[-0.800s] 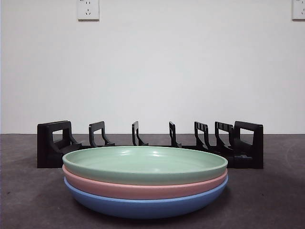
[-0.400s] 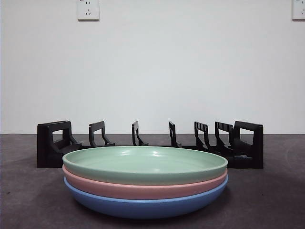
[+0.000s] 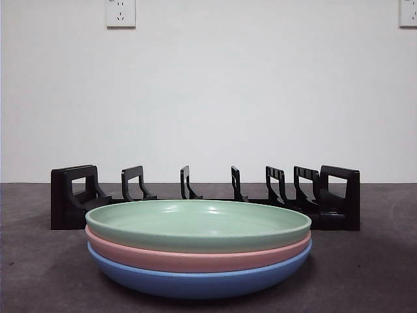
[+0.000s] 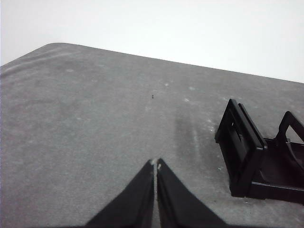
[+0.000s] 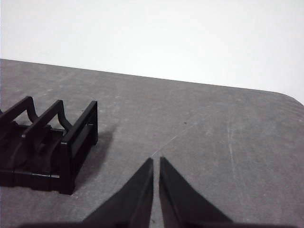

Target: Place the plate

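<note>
Nearest in the front view: stack of three plates on the dark bench (image 3: 39, 274), centred at 6 o'clock. Blue plate (image 3: 195, 279) at bottom, pink plate (image 3: 195, 258) nested in it, green plate (image 3: 199, 225) on top, rims level and aligned. No tool touching or near the stack in that view.

Just behind the stack: black plate rack (image 3: 205, 199), running crosswise from 9 o'clock to 3 o'clock, with upright dividers and a taller block at each end. All slots bare. Rack apart from the plates, not touching.

Beyond the rack: white wall (image 3: 208, 98), with a socket (image 3: 120, 13) at 11 o'clock and part of another at 2 o'clock.

Left tool (image 4: 156, 164): tips pressed together, nothing held, poised over bare bench, one rack end at 3 o'clock of its tips. Plates out of sight in the left wrist view.

Right tool (image 5: 156, 161): tips all but meeting, a hairline gap only, nothing held, over bare bench, other rack end at 9 o'clock of its tips. Plates not seen there either.
</note>
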{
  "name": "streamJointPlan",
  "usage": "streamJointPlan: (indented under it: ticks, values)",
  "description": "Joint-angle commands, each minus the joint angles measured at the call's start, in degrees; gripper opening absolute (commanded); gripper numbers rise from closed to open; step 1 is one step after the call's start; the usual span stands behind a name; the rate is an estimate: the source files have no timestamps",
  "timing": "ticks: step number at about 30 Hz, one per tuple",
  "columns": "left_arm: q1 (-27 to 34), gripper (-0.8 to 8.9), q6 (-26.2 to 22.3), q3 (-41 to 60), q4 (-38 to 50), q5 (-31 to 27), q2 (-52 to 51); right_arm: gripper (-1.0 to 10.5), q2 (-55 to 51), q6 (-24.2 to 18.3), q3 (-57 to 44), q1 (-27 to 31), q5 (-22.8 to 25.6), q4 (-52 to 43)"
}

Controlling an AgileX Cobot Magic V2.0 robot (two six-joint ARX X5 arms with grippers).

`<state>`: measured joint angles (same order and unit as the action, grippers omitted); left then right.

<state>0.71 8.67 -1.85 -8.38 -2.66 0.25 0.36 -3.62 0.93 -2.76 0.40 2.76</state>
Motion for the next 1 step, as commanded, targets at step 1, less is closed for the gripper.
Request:
streamJointPlan:
  ticks: [1]
  values:
    - [0.02, 0.08, 0.5, 1.07, 0.63, 0.09, -0.07, 0.2, -0.15, 0.61, -0.22, 0.02, 0.04, -0.59]
